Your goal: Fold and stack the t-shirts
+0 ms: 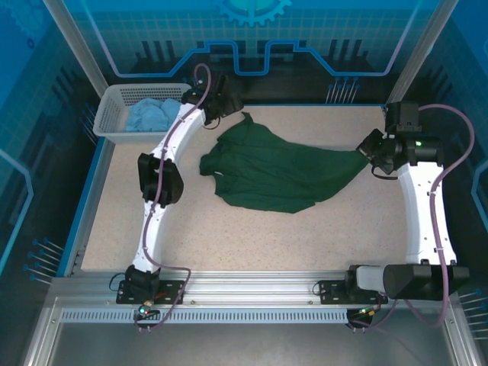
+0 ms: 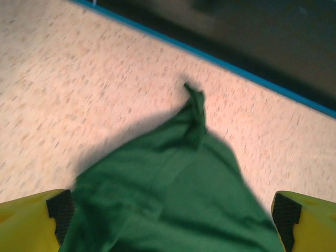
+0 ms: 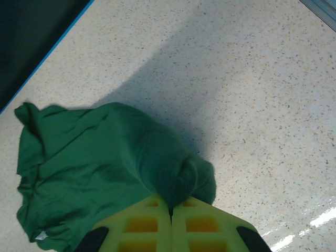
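Right gripper [image 3: 170, 209]: its yellow fingers are pressing tight together on one bunched end of the dark green cloth t-shirt [image 3: 100, 168], and it is holding that end near the right edge of the speckled beige table [image 1: 229, 229].
Left gripper [image 2: 173, 210]: its yellow fingers with black pads [image 2: 60, 210] are standing wide apart, one on each side of the green cloth, and they are not squeezing it.
Dark green t-shirt: it is lying rumpled across the far middle of the table, stretching from the left gripper over to the right gripper, with a thin pointy tip sticking out toward the far edge.
Light blue cloth t-shirt [image 1: 152, 116]: it is sitting crumpled inside the white plastic lattice basket [image 1: 114, 97].
White basket: it is standing at the far left corner of the table, just beside the left gripper.
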Motion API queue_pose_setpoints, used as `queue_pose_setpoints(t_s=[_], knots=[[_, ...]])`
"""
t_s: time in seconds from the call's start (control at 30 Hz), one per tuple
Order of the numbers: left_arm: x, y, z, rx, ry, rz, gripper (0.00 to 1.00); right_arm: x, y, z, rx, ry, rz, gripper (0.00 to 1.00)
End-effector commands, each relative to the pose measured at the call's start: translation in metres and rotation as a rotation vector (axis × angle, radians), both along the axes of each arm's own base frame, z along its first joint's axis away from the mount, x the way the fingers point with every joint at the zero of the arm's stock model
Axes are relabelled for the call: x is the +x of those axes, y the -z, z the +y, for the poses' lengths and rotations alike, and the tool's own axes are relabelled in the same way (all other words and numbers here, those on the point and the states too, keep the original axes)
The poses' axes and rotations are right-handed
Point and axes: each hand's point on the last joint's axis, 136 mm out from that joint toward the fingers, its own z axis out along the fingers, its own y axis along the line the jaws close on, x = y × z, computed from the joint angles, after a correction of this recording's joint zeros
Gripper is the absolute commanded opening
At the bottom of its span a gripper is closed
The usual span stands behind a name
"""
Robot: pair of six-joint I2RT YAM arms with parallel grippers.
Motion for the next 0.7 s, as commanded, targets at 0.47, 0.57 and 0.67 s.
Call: queue_pose_setpoints(t_s=[0.47, 0.57, 0.67], knots=[[-0.278, 0.07, -0.031, -0.184, 0.223, 0.575, 0.89, 0.031, 0.052, 0.022, 0.016, -0.016, 0.097, 0.13], [-0.296, 0.1, -0.031, -0.209, 0.197, 0.642, 0.89, 0.033, 0.06, 0.031, 0.017, -0.044, 0.11, 0.14], [-0.291, 0.118, -0.033, -0.221, 0.165, 0.644, 0.88, 0.032, 0.068, 0.035, 0.019, -0.059, 0.129, 0.14]])
